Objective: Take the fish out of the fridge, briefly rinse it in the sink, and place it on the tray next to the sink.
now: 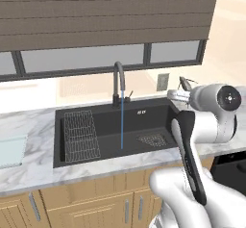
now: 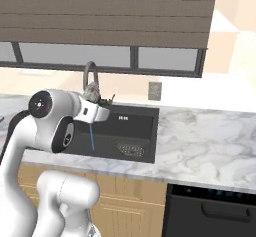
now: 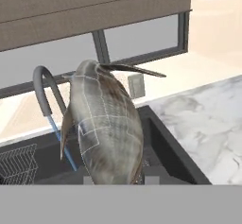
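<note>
Fish [image 3: 106, 128], clamped in gripper [image 1: 178, 95] with long axis running out from the fingers, held over sink [image 1: 158, 109] right end, water stream [image 1: 122, 121] lying to its left.

The tabletop [image 1: 33, 167] is white and grey marble, and it sits on top of wooden cupboards. A big black sink [image 1: 113, 133] is set down into it, with a dark bent tap [image 1: 118, 82] at the back that pours a thin blue line of water, and a wire rack [image 1: 80, 134] on the sink's left side. A pale blue-green tray [image 1: 10, 151] lies flat on the tabletop, left of the sink.
</note>
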